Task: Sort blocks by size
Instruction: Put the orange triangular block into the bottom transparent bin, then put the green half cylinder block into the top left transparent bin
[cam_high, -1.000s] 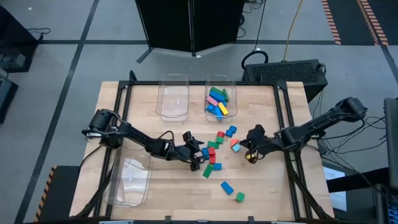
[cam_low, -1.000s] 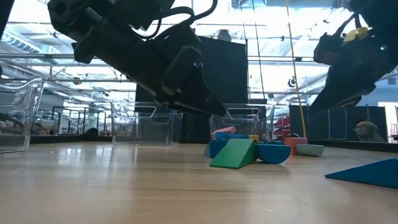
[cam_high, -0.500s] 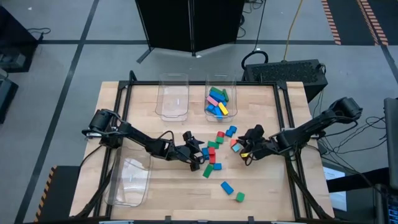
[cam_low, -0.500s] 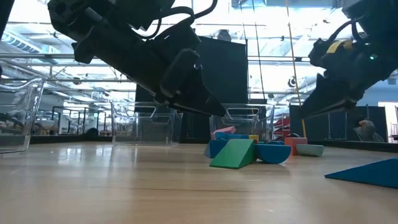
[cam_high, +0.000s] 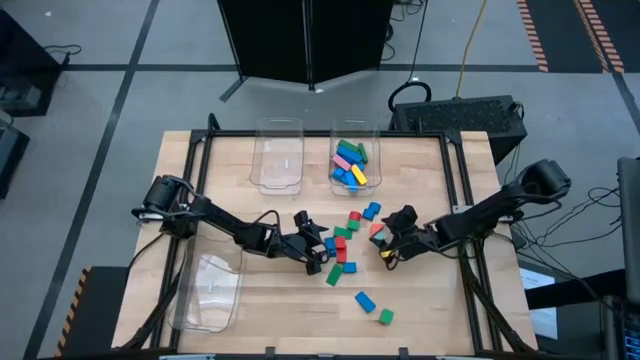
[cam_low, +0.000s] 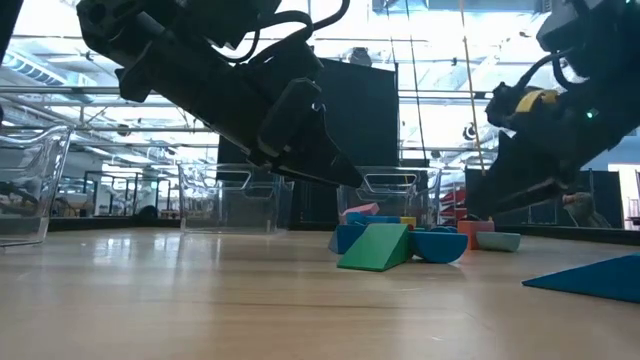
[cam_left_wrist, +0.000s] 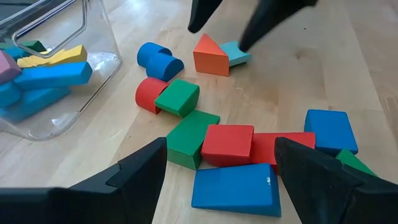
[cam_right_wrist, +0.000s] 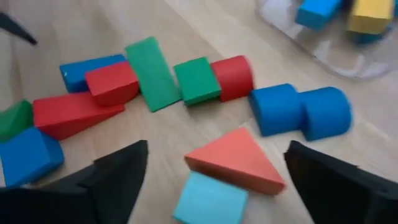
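Wooden table (cam_high: 430, 300) bears three clear bins: one (cam_high: 352, 160) at the far edge already holds several blocks, its neighbour (cam_high: 277, 160) appears empty, and a third (cam_high: 208, 290) sits at the near left corner, presumably one bin per size class. Left arm reaches across to mid-table, its left gripper (cam_high: 318, 252) spread wide and gripping nothing, poised just above the loose blocks (cam_left_wrist: 217, 140), apparently ready to take one. Right gripper (cam_high: 385, 238) hangs with fingers released over the orange wedge block (cam_right_wrist: 239, 158) and the cyan block (cam_right_wrist: 208, 199) touching it; neither is grasped. Remaining blocks lie clustered at centre, red, green and blue pieces touching one another, with a blue block (cam_high: 365, 300) and a green block (cam_high: 386, 317) apart nearer the front edge. Sorting is judged well short of complete.
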